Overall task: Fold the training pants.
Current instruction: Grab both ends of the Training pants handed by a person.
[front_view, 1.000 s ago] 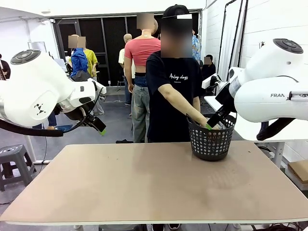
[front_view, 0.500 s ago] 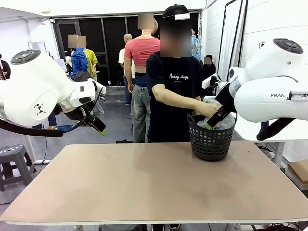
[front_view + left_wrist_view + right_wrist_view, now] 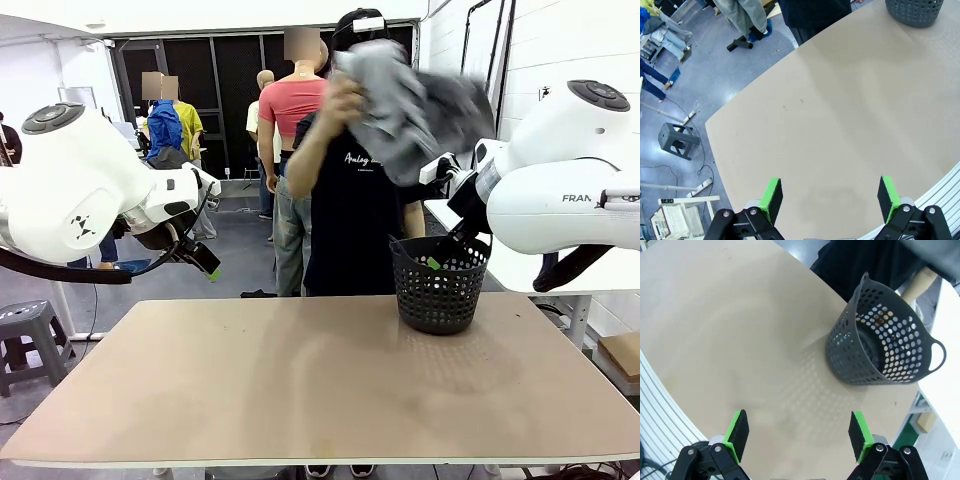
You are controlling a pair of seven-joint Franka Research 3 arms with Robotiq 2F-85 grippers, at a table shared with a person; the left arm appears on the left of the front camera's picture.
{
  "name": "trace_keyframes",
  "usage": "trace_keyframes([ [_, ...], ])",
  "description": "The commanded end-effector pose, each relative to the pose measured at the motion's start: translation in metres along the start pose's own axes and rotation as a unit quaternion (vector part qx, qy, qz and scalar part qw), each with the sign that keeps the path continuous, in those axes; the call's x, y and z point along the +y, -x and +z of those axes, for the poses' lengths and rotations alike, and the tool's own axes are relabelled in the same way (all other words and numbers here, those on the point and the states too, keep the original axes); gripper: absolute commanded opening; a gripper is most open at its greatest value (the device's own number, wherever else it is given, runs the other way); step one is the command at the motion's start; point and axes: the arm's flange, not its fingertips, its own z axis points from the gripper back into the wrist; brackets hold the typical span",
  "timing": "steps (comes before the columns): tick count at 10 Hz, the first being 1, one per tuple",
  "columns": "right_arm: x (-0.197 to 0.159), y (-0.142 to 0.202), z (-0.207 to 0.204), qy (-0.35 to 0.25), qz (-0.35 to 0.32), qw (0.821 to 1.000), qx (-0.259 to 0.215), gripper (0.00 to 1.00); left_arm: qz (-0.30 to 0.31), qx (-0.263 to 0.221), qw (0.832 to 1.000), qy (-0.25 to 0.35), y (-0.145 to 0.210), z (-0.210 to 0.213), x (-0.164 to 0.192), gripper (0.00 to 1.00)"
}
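The person at the far side of the table holds the grey training pants [image 3: 405,105] bunched up high, at head height, above the black mesh basket [image 3: 439,283]. My left gripper [image 3: 209,264] hangs open above the table's far left edge; in the left wrist view its green pads [image 3: 771,195] stand wide apart over bare tabletop. Open too is my right gripper [image 3: 440,252], hovering on the near side of the basket [image 3: 882,342], with nothing between its pads [image 3: 738,432] in the right wrist view.
The tan table [image 3: 300,380] has the basket standing at its far right. A grey stool [image 3: 25,335] stands on the floor to the left. People stand farther back in the room.
The person's hand reached into the basket, then lifted the grey pants out and up to head height. Both arms stayed still.
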Motion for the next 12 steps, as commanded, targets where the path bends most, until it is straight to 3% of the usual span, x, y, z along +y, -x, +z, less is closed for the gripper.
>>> trace_keyframes([
  [1, 0.0001, 0.0004, 0.0002, -0.002, -0.001, 1.0, 0.001, 1.0, -0.005, 0.0, 1.0, -0.001, 0.0004, -0.0001, 0.0007, 1.0],
  [12, 0.0001, 0.0004, 0.0002, -0.002, -0.001, 1.0, 0.001, 1.0, -0.005, 0.0, 1.0, -0.001, 0.0004, -0.0001, 0.0007, 1.0],
])
